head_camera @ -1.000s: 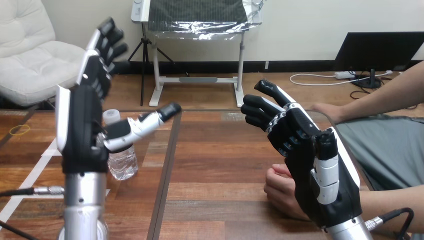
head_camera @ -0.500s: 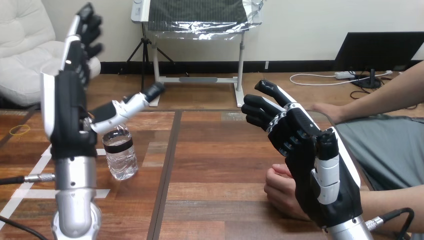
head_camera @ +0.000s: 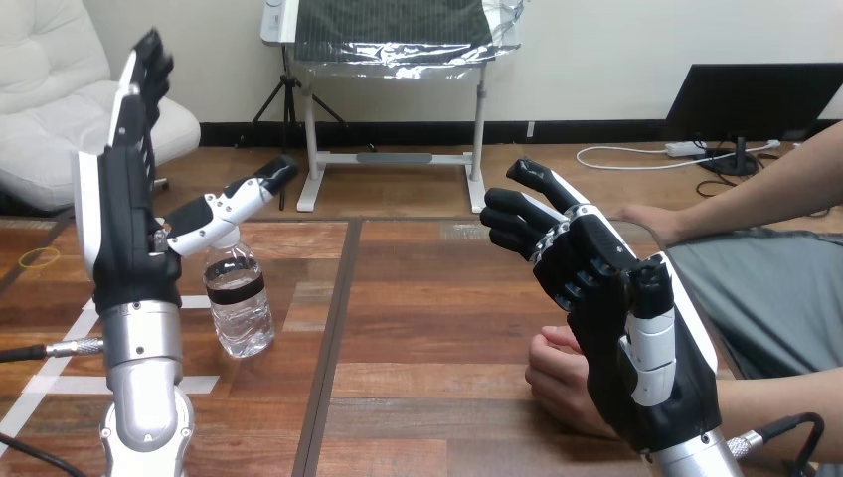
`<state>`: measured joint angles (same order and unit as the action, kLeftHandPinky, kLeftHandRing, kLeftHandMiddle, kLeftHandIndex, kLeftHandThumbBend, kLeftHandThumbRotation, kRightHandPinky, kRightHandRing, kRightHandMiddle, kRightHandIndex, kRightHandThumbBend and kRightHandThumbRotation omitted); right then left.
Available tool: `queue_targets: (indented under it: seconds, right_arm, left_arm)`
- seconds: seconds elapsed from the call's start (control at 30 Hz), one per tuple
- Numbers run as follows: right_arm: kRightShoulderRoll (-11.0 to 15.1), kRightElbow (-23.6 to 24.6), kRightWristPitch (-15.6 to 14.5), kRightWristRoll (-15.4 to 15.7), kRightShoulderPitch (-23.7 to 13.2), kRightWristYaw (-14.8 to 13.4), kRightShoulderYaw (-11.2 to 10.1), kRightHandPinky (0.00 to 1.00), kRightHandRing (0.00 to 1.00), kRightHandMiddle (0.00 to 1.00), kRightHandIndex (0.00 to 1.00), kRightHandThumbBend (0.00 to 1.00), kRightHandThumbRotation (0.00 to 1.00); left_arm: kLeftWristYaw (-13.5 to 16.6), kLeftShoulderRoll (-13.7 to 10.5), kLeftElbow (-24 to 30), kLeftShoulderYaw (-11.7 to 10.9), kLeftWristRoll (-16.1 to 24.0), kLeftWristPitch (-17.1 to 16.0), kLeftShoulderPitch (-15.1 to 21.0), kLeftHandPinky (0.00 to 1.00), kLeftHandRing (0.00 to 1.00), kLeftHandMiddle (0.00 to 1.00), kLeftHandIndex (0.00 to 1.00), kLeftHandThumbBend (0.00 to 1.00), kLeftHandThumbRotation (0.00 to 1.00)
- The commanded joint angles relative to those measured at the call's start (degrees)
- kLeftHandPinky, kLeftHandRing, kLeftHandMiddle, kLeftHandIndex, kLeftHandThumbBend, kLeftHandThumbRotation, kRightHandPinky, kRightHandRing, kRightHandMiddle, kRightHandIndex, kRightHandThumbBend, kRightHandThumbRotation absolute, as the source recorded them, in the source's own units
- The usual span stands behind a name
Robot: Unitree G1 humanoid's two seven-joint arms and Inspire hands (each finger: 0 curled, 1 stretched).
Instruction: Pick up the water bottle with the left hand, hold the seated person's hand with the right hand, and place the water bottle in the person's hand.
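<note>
Left hand [head_camera: 124,238] raised at view's 9 o'clock, fingers straight and pointed to 12 o'clock, thumb spread toward 2 o'clock; nothing gripped. Water bottle [head_camera: 239,303] seen upright on wooden table [head_camera: 427,298], just beside left hand at its 4 o'clock, cap below thumb; contact cannot be told. Right hand [head_camera: 616,308] held above table at view's 4 o'clock, fingers loosely extended toward 10 o'clock, nothing held. Person's hand [head_camera: 555,383] rested on table at 7 o'clock of right hand, partly hidden behind it; no grasp seen.
</note>
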<state>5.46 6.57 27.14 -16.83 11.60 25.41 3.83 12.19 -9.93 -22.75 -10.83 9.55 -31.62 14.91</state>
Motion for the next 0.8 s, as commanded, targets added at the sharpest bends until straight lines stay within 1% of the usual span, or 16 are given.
queue_targets:
  seconds: [0.0,0.2,0.5,0.77]
  right_arm:
    - [0.4,1.5,0.4,-0.3,-2.6,0.1,-0.6,0.87,0.85,0.85,0.89,0.77,1.0]
    - [0.3,1.5,0.4,-0.2,-2.5,0.1,-0.6,0.87,0.85,0.85,0.89,0.77,1.0]
    - [0.5,1.7,0.1,-0.4,-2.4,0.2,-0.6,0.87,0.85,0.84,0.89,0.77,1.0]
    - [0.6,1.6,0.3,-0.4,-2.4,0.4,-0.6,0.87,0.85,0.85,0.89,0.77,1.0]
  left_arm:
    - [0.7,-1.5,-3.5,0.0,0.2,0.1,5.1,0.93,0.92,0.91,0.92,0.95,0.24]
    - [2.0,-2.2,-7.6,0.1,0.6,0.4,7.1,0.93,0.92,0.91,0.92,0.94,0.24]
    - [1.8,-3.4,-13.8,0.2,-0.1,0.6,10.2,0.93,0.93,0.92,0.93,0.92,0.24]
    - [1.6,-4.2,-20.6,0.2,-0.7,-0.6,13.2,0.95,0.93,0.92,0.94,0.91,0.22]
